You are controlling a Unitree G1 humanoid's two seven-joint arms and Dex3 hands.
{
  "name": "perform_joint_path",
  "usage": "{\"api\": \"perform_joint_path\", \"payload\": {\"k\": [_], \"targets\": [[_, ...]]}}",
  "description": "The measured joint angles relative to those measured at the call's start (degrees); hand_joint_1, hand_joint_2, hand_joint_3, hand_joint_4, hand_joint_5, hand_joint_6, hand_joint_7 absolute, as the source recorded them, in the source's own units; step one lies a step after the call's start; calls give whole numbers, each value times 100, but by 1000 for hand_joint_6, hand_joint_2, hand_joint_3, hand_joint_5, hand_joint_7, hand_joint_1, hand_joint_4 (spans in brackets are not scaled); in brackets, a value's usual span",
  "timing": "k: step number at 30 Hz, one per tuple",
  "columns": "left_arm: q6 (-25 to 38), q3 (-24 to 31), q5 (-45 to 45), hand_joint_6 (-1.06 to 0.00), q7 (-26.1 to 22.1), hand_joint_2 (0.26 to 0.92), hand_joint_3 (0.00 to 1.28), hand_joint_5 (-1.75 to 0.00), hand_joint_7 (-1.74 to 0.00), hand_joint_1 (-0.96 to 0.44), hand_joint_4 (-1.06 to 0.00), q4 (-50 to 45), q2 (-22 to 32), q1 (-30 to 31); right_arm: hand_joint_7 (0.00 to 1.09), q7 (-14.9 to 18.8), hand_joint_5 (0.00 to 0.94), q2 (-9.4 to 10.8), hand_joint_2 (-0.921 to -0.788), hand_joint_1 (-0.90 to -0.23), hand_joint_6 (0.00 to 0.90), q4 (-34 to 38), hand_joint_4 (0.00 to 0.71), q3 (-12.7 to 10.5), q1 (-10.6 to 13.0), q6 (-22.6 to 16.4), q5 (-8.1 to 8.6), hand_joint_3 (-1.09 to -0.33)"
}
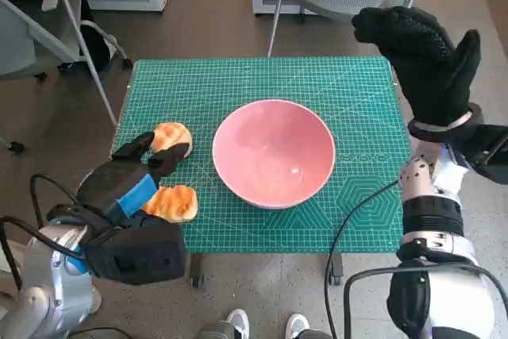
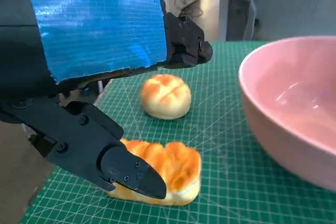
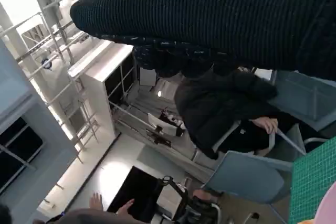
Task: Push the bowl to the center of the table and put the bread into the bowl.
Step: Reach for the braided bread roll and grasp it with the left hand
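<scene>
My left hand (image 1: 131, 180) hangs low over the table's left edge, fingers spread apart and holding nothing, one fingertip (image 2: 134, 177) just above the near bread roll (image 1: 173, 202) (touching or not, I cannot tell). My right hand (image 1: 425, 53) is raised well above the far right corner, its gloved fingers loosely extended and also holding nothing. I count two pieces of bread: the near one and a far bread roll (image 1: 172, 137) beyond it, both left of the single pink bowl (image 1: 273, 153), which sits about mid-way across the green mat (image 1: 357, 93).
</scene>
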Motion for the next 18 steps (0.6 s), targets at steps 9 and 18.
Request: {"api": "perform_joint_path", "payload": {"k": [9,18], "targets": [[-506,0,138,-319,125,701,1,-14,-14,-309,-164,525,-20,0,2,6,1,-1,-921,-709,283,-7,219,-7,0,1,0,-826],[-808,0,194,-328,182,706,3,-5,-8,-347,-174,905,-38,20,1,7,0,-1,-921,-709,282,-20,215,-6,0,1,-1,-825]]}}
